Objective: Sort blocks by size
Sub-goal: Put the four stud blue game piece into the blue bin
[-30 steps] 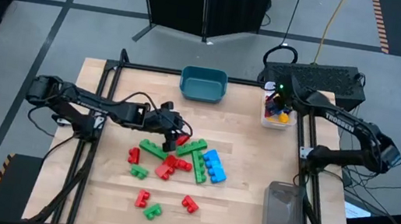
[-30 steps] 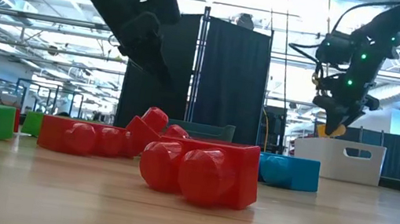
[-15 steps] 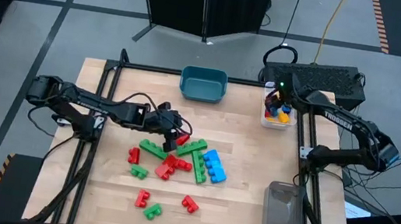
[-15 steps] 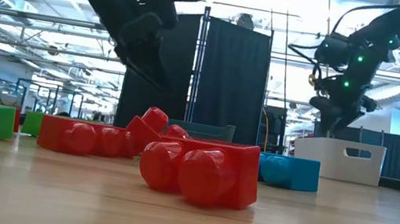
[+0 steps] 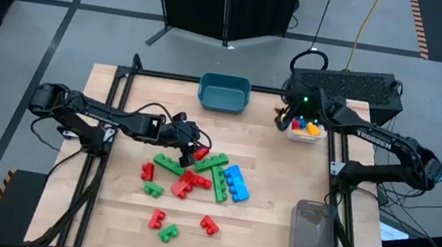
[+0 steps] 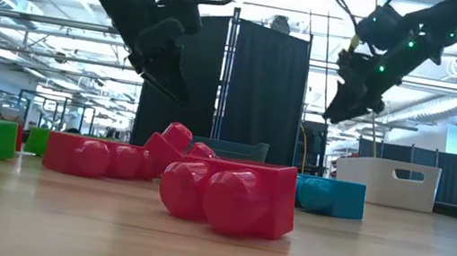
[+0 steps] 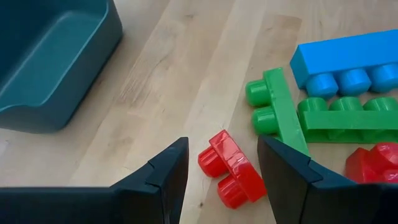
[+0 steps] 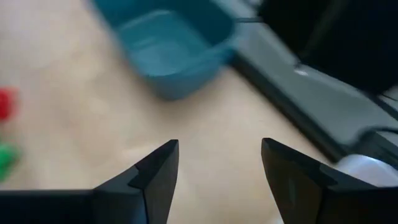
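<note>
The left arm reaches in from the left edge of the high view, stretched almost flat across the table, its left gripper (image 5: 195, 144) raised well above the upper edge of the block pile. Its fingers (image 7: 168, 171) stand apart and released, above 1 short red block (image 7: 230, 169) that lies on the wood below them, untouched.

The right arm bends in from the right edge, elbow out past the table, with the right gripper (image 5: 281, 116) raised at the left side of the white bin (image 5: 304, 133) in the upper right. Its fingers (image 8: 158, 171) are spread and grasp nothing.

The loose blocks (image 5: 196, 181) cluster at the picture's centre: about 7 red, 5 green and 2 blue on the table. A few more sit in the white bin; their count cannot be told.

1 teal bin (image 5: 224, 92) sits at the top edge and 1 clear bin (image 5: 311, 231) at the lower right. Bare wood lies open between the pile and the right-hand bins.
</note>
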